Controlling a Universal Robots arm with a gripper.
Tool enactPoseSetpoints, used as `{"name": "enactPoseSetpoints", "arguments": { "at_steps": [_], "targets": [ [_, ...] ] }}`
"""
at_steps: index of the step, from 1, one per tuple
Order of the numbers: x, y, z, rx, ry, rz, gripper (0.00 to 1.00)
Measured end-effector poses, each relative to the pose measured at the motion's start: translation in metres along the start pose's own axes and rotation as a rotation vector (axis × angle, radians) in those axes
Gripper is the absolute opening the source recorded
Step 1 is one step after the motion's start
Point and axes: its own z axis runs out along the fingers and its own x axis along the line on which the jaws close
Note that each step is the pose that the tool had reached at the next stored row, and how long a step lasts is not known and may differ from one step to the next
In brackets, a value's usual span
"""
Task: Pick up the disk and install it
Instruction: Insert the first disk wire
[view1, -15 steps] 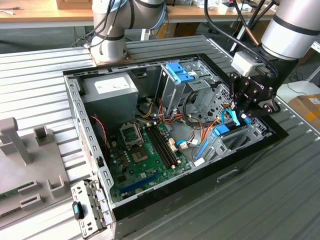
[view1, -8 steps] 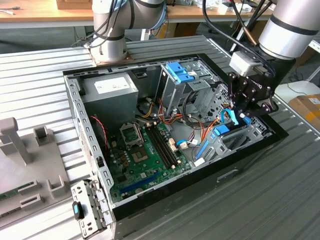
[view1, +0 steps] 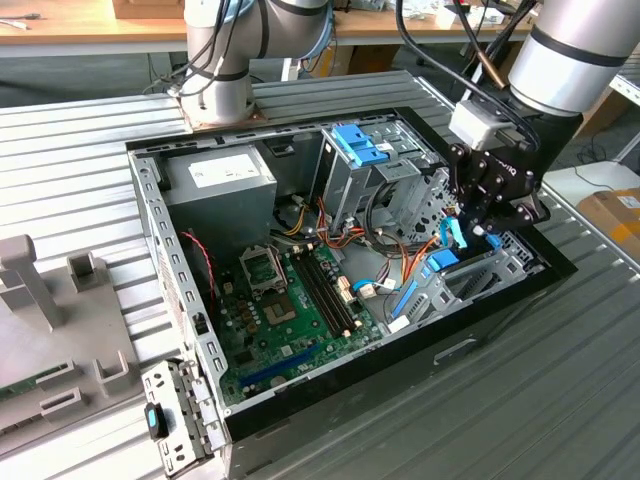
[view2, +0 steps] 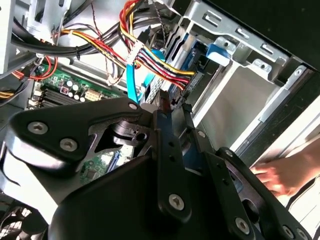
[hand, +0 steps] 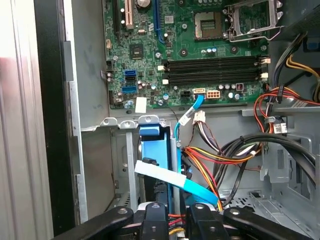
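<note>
The black, angular metal gripper (view1: 487, 205) hangs low over the drive bay at the corner of the open black computer case (view1: 330, 410) on the exterior view's right, and its fingers are slightly open. In the first wrist view its dark linkage bars straddle a slim, upright blue plastic rail (hand: 152, 150) seated in the grey sheet-metal bay (hand: 125, 165); this appears to be the edge of the disk (hand: 150, 172), standing on edge in its slot, with a flat light-blue ribbon cable (hand: 175, 177) lying across it. Beside the bay, bundled red, yellow and black wires (hand: 220, 155) crowd the gap toward the perforated metal cage wall. The case holds a glossy green motherboard (view1: 290, 310) with long black memory slots and a square silver processor socket, a grey boxy power supply with a white sticker (view1: 220, 180), and a tall metal cage topped by a blue plastic latch (view1: 358, 148). The case rests on a ribbed aluminium table (view1: 560, 390). In the second wrist view a blurred hand (view2: 282, 175) lies just outside the case's edge.
</note>
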Motion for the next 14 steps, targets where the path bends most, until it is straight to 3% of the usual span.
{"name": "enactPoseSetpoints", "arguments": {
  "at_steps": [2,6,7,8,10,14],
  "targets": [
    [-0.0004,-0.0031,-0.0011,-0.0047,0.0045,0.000,0.25],
    [-0.0003,-0.0042,-0.0046,-0.0057,0.0047,-0.001,0.25],
    [0.0017,-0.0102,-0.0039,-0.0088,0.0121,-0.001,0.25],
    [0.0024,-0.0113,-0.0032,-0.0113,0.0195,-0.001,0.25],
    [0.0018,-0.0183,-0.0035,-0.0263,0.0229,-0.002,0.25],
    [0.0012,-0.0213,-0.0035,-0.0309,0.0248,-0.003,0.25]
  ]
}}
